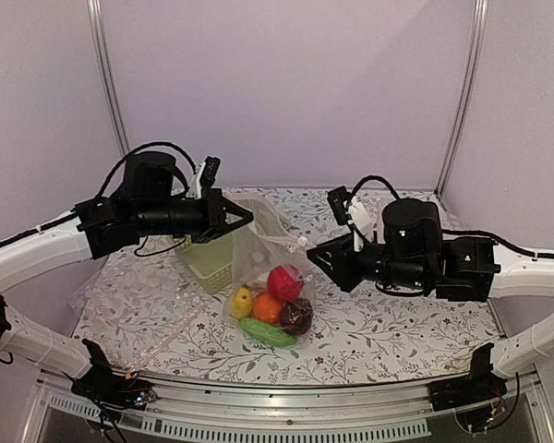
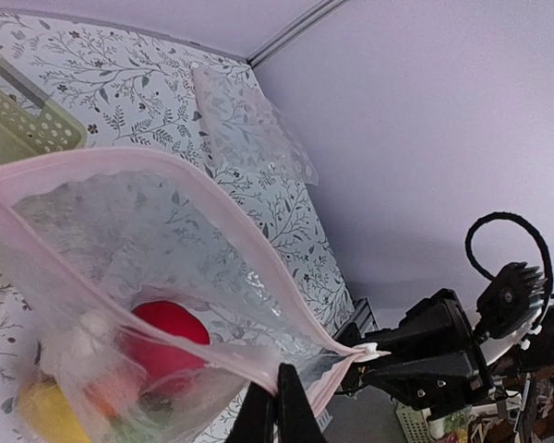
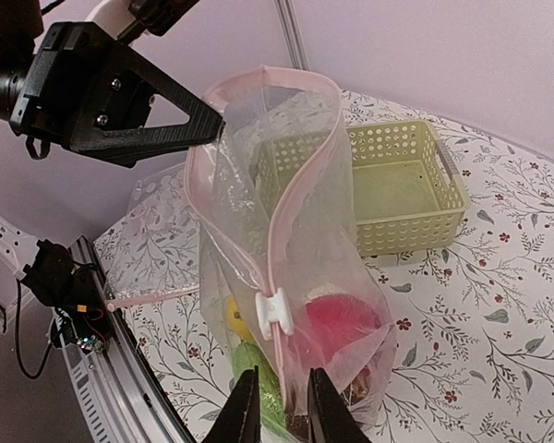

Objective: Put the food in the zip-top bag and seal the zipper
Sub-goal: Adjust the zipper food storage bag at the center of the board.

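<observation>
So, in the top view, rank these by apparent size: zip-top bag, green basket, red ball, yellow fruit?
1. zip-top bag
2. green basket, partly hidden behind the bag
3. red ball
4. yellow fruit, only slightly smaller than the ball

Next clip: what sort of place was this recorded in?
Probably a lab data-collection booth, not a home: plain lilac wall panels on metal posts, a floral-covered table, and robot arms bolted along an aluminium rail at its near edge.
</observation>
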